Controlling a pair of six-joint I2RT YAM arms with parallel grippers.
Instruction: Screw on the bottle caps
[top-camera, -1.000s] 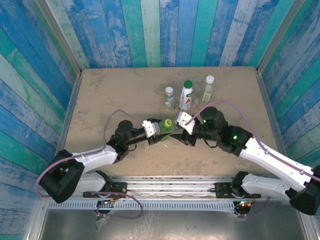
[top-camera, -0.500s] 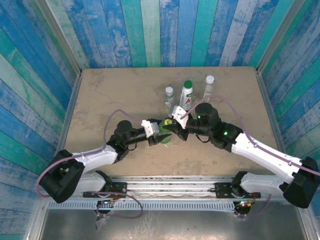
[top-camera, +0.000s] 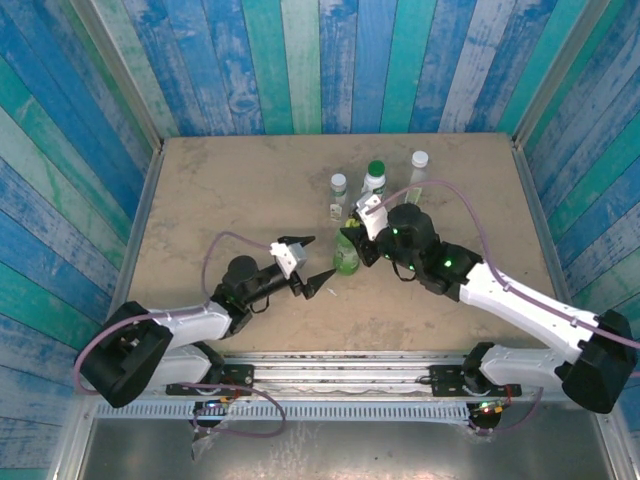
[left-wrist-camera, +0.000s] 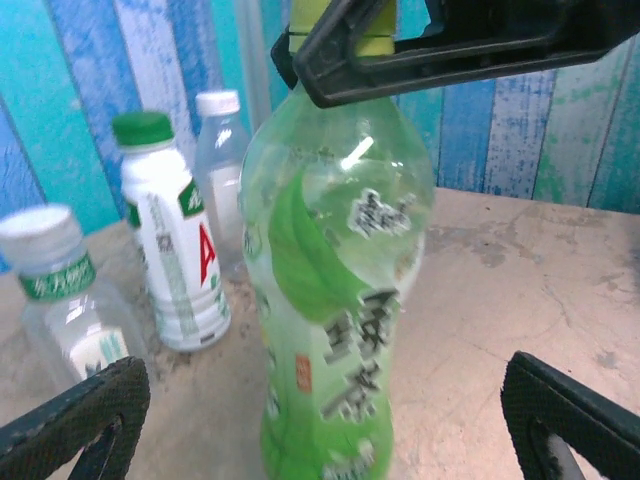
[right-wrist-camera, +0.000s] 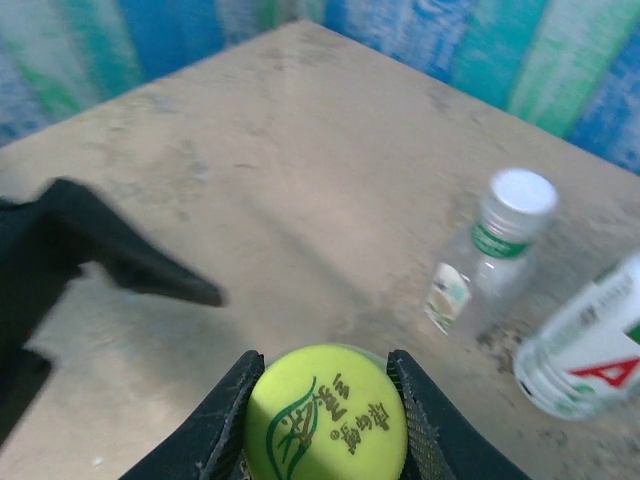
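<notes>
Two claws. The right claw (top-camera: 356, 236) is closed onto the yellow-green cap (right-wrist-camera: 326, 420), one finger on each side, and grips nothing else. The left claw (top-camera: 308, 262) is spread wide and empty, its fingers near the green bottle (left-wrist-camera: 335, 300) but not touching it.

The green bottle stands upright, mid tabletop (top-camera: 230, 190), with the cap on its neck. It looks set down, but its base is cut off in the left wrist view, so I can't confirm it. Can't tell how far the cap is threaded.

The short clear bottle (left-wrist-camera: 70, 300), white bottle (left-wrist-camera: 170, 250) and tall clear bottle (left-wrist-camera: 222, 150) stand in a row just behind, all with caps on.

Risks, judged from here:
- Nothing braces the bottle body. If the right claw twists now, the whole bottle likely spins with the cap and it won't tighten.
- The only hold is high up at the cap. A sideways pull could tip the bottle, and it looks light and top-heavy.
- The row behind is close. A tipped bottle or a swinging right arm could knock them over.
- If the cap sits crooked, more turning could cross-thread it.
- If the right claw lets go while the bottle is off-square, it may fall toward the open left claw.
</notes>
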